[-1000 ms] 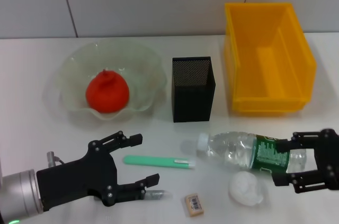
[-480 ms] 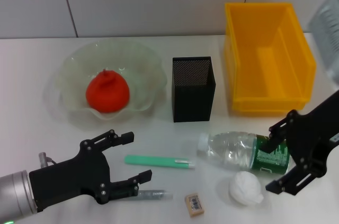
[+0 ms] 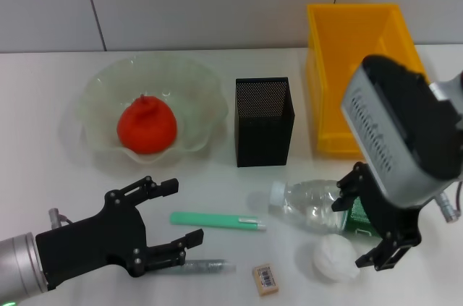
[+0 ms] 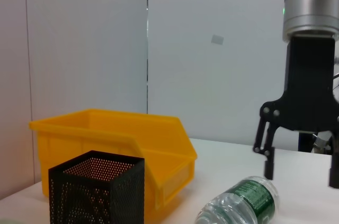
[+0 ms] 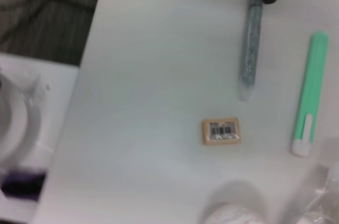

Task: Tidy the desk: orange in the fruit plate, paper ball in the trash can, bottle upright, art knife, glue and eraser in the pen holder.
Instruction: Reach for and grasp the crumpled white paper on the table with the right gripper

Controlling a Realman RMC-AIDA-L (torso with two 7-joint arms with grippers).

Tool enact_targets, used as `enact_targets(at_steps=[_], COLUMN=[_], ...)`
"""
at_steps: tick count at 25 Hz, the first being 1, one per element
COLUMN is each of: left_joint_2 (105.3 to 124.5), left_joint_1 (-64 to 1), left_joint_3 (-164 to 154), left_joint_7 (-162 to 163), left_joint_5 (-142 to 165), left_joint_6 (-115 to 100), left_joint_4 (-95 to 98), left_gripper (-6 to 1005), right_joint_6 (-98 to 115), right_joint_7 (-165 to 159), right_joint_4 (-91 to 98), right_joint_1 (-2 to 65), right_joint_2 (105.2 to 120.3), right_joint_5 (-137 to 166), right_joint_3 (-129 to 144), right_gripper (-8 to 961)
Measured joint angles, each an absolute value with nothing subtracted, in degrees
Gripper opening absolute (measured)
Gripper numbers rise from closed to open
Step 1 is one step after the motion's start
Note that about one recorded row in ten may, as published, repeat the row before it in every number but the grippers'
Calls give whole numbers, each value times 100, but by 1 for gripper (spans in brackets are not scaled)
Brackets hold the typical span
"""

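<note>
A: On your left, how is the arm posed?
B: The black left gripper (image 3: 177, 212) lies low over the white desk (image 3: 43, 176), reaching rightward, fingers spread wide and holding nothing; a silver glittery glue stick (image 3: 202, 267) rests at its near fingertip.

A: What lies mid-desk?
B: The red-orange round orange (image 3: 147, 126) sits in the pale-green scalloped glass fruit plate (image 3: 101, 92). Right of it stands the black mesh pen holder (image 3: 263, 121), with bare desk between them. A mint-green art knife (image 3: 217, 220) and tan barcode-stickered eraser (image 3: 265, 280) lie nearer you.

A: And on your right?
B: The right gripper (image 3: 369, 218) points down, jaws parted above the lying clear green-labelled bottle (image 3: 311, 205), beside the white paper ball (image 3: 335, 258). The yellow plastic trash can (image 3: 340, 38) stands behind.
</note>
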State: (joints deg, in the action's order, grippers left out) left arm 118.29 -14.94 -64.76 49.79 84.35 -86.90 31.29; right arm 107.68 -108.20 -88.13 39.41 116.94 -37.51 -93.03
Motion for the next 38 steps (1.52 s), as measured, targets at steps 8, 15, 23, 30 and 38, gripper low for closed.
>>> enact_targets(at_steps=[8,15,23,30,38], left_joint_2=[11857,11854,11832,11830,11836], left_joint_1=[-1492,-1499,-1504,-1503,-1505], left_joint_3=[-6376,-6303,-6266,-6266,-6245], left_joint_7=[4978,4982,4958,4922,4902], left_joint_5=[8409,8406,8412,8399,8400], left_joint_6=[-8689,-8689,-8726,-8739,-8740], left_joint_4=[3019,2923,2920,2924,2925], left_gripper=[858,857,856,855,853], right_joint_6=[10319,9926,9453,9213,9128], right_joint_7=[-10178,-10136,-10245,-10317,-10394], right_joint_4=[-8712,-8087,-7586,-7339,-7133], right_joint_1=[3892,3980,4019,4061,4096], right_joint_2=[11875,11897,11922,11928,11943], right_joint_5=[-3450,-3378,-3375,-3396,-3429], right_joint_3=[-8788,-8558,-8347,-8267,-8262], right_gripper=[785,770,746,725,701])
